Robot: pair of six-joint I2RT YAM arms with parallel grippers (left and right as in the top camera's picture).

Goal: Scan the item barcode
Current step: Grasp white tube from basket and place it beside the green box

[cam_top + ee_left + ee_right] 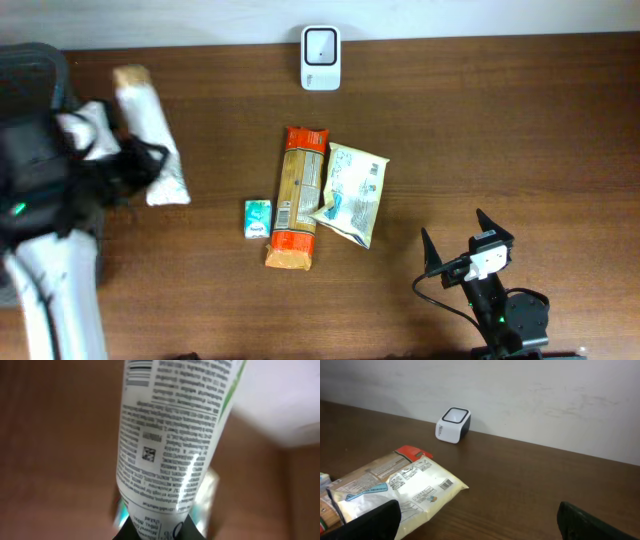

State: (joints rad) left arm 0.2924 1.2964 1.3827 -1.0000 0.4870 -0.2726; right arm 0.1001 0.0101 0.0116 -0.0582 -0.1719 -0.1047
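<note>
Left gripper (138, 160), clenched on the tube (170, 435) jutting ahead of its jaws, should lay it on the table, the scanner (321, 45) well apart to its right; right gripper (451, 224) spread, empty.

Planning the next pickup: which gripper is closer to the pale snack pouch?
Right. The right gripper is open lower-right of the pouch; the left gripper is far left, holding a white tube.
</note>
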